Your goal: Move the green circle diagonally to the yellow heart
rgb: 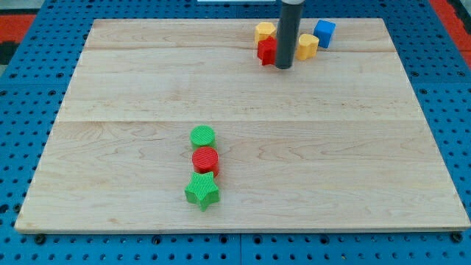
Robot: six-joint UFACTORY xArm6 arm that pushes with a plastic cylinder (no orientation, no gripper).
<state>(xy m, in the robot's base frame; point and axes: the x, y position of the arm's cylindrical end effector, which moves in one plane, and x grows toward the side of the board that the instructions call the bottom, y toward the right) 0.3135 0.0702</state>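
Observation:
The green circle (202, 136) lies left of the board's middle, at the top of a short column with a red circle (205, 160) just below it and a green star (202, 191) below that. The yellow heart (307, 46) sits near the view's top, right of the rod. My tip (284, 66) rests on the board at the view's top, far up and right of the green circle, touching or very near a red block (266, 51) on its left and close to the yellow heart on its right.
A yellow block (265, 31) sits just above the red block, and a blue cube (324, 33) sits right of the yellow heart. The wooden board (368, 147) lies on a blue perforated table (22, 110).

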